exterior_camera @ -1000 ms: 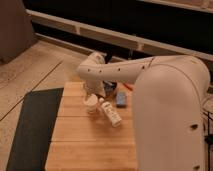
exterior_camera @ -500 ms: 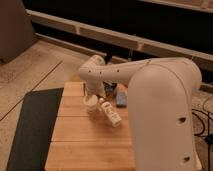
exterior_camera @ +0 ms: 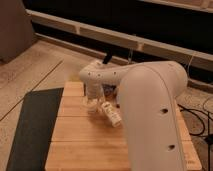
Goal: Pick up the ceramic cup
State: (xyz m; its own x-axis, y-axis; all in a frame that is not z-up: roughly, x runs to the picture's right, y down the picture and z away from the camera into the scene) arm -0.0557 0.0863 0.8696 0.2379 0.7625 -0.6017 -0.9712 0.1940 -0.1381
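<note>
The ceramic cup (exterior_camera: 90,106) is a small cream-white cylinder standing on the wooden table (exterior_camera: 80,145), left of the middle. My gripper (exterior_camera: 92,98) hangs straight down from the white wrist (exterior_camera: 94,76) and sits right over the cup's rim, partly hiding it. I cannot tell whether it touches the cup. My big white arm (exterior_camera: 150,105) fills the right side of the view.
A longer cream bottle with a label (exterior_camera: 112,115) lies on the table just right of the cup, very close to it. A dark mat (exterior_camera: 32,125) lies on the floor left of the table. A dark wall with ledges (exterior_camera: 125,35) runs behind.
The wrist and gripper have come down a little toward the cup. The cup and the bottle have not moved.
</note>
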